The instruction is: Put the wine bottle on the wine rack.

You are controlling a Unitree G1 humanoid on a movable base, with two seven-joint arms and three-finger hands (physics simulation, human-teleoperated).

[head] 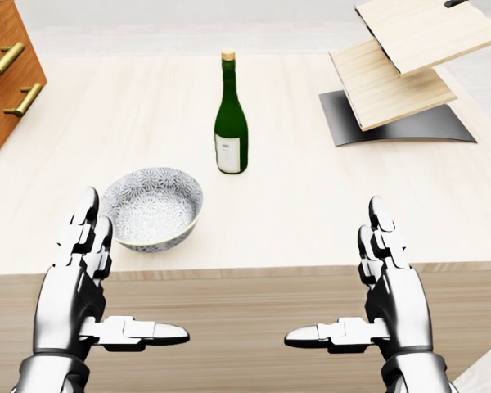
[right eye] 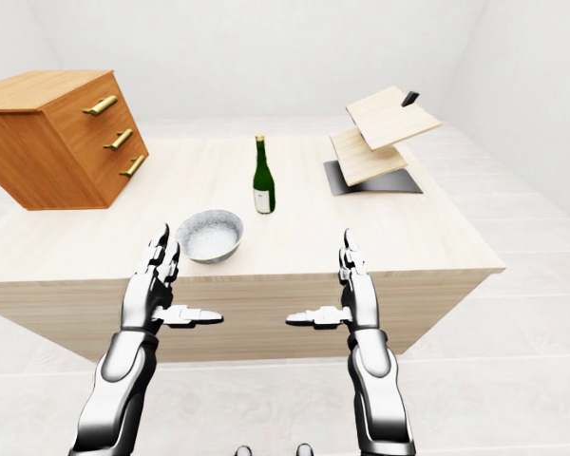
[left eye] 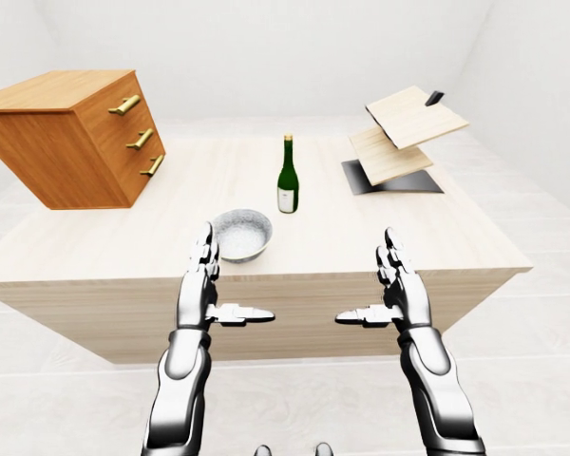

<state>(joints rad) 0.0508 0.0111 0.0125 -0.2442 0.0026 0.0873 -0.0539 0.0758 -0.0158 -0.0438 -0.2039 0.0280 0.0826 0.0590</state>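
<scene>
The wine bottle (head: 230, 119) stands upright on the table (head: 295, 213), its long axis vertical, cork up and label facing me. It sits well apart from both my hands, far of them and roughly on the midline between them, a little nearer my left side in the head view. The patterned bowl (head: 151, 208) lies near and to the left of the bottle, just far of my left hand (head: 86, 270), so a reach from that side would have to pass over or around the bowl.

My right hand (head: 385, 282) has a bare stretch of table between it and the bottle. Both hands are released: fingers straight and pointing away from me, thumbs turned inward toward each other, holding nothing. Both hang near the table's near edge rather than over its top.

The wine rack (head: 397, 65), two tilted wooden boards on a dark base, stands at the far right of the table, well to the right of the bottle. I judge the right hand the better one for the grasp: its path is clear and the rack is on its side. The reach calls for moving far and leftward, then closing round the upright body from the right.
</scene>
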